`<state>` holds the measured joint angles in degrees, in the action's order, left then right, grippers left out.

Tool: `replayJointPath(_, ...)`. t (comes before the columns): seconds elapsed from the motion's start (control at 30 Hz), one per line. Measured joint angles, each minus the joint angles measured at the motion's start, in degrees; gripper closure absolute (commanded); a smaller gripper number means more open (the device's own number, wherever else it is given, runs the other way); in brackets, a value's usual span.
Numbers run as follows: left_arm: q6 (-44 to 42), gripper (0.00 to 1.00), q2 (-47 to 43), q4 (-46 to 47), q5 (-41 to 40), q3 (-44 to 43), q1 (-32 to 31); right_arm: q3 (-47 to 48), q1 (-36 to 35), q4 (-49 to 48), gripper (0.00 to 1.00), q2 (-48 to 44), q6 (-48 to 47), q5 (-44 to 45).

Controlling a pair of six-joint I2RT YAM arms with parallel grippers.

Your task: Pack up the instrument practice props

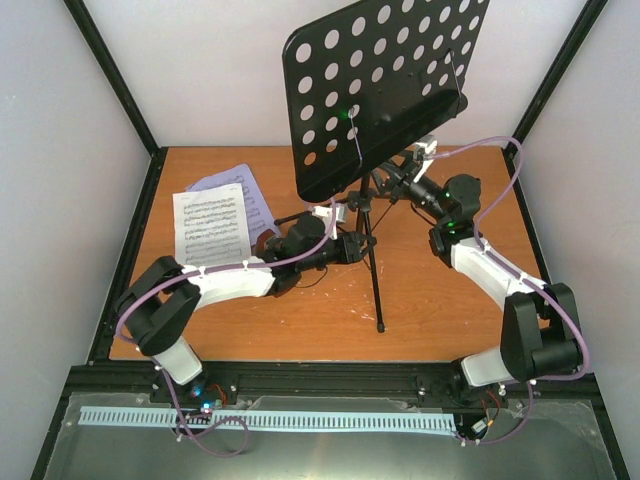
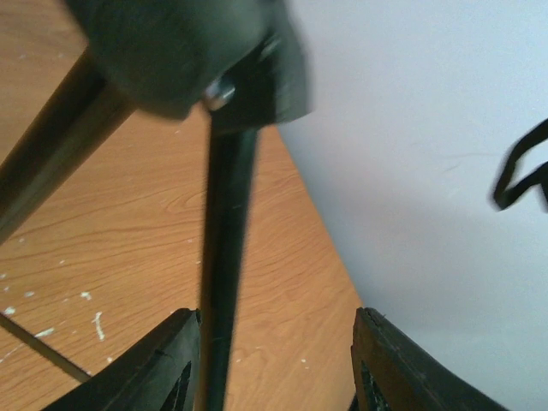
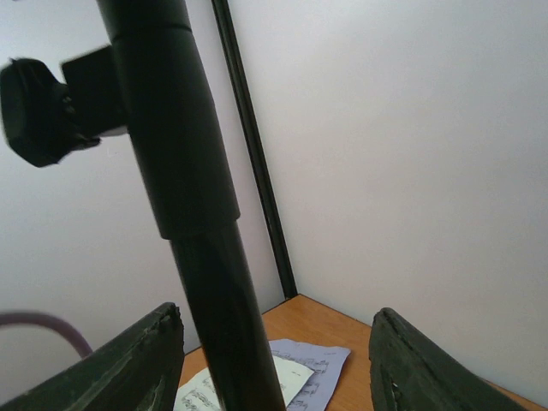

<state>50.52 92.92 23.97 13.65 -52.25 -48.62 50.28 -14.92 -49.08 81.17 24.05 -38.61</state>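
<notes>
- Sheet-music pages [image 1: 212, 225] lie flat, far left, untouched.
- Left gripper [image 2: 274, 330]: jaws spread around the music stand [image 2: 224, 257], low down, no pinch.
- Stand upright mid-scene; collapsing it looks the step in hand.
- Right gripper [image 3: 274, 330]: spread round the upper shaft; both must squeeze next.

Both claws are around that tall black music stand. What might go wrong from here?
1. The music stand looks top-heavy. Its pole sits off-centre in the open right gripper, and a lower tube likewise in the open left gripper, so closing may shove and tip it.
2. The purple cable loops close under its top and might snag.
3. A falling stand could land on the sheet-music pages.
</notes>
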Motion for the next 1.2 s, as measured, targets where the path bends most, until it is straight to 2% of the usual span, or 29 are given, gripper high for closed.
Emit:
replayJointPath(0.13,-0.2,0.54,3.4,-0.1,-1.2,-0.1,-0.7,1.4,-0.7,0.3,0.47,2.0,-1.6,-0.9)
replayJointPath(0.2,-0.4,0.59,4.6,-0.2,-1.9,-0.1,-0.8,1.8,-1.0,0.6,0.52,2.4,-2.4,-1.2)
replayJointPath(0.3,-0.9,0.69,5.5,0.5,-2.4,-0.7,-1.0,2.2,-1.3,0.8,0.63,2.6,-3.6,-1.7)
replayJointPath(0.5,-4.0,0.98,7.1,2.2,-3.3,-2.1,-1.4,4.0,-1.5,0.9,0.83,3.9,-4.5,-3.6)
replayJointPath(0.63,-6.2,1.00,7.2,2.3,-4.4,-2.1,-1.7,4.2,-1.6,0.7,0.97,4.2,-7.6,-4.4)
replayJointPath(0.83,-10.2,1.00,5.8,2.7,-4.4,-1.1,-1.8,4.2,-1.6,5.0,0.97,1.9,-10.0,-3.9)
replayJointPath(1.2,-27.2,1.00,-0.8,3.9,-0.7,-2.2,-1.9,3.9,-1.9,26.9,0.97,-10.1,-16.2,0.0)
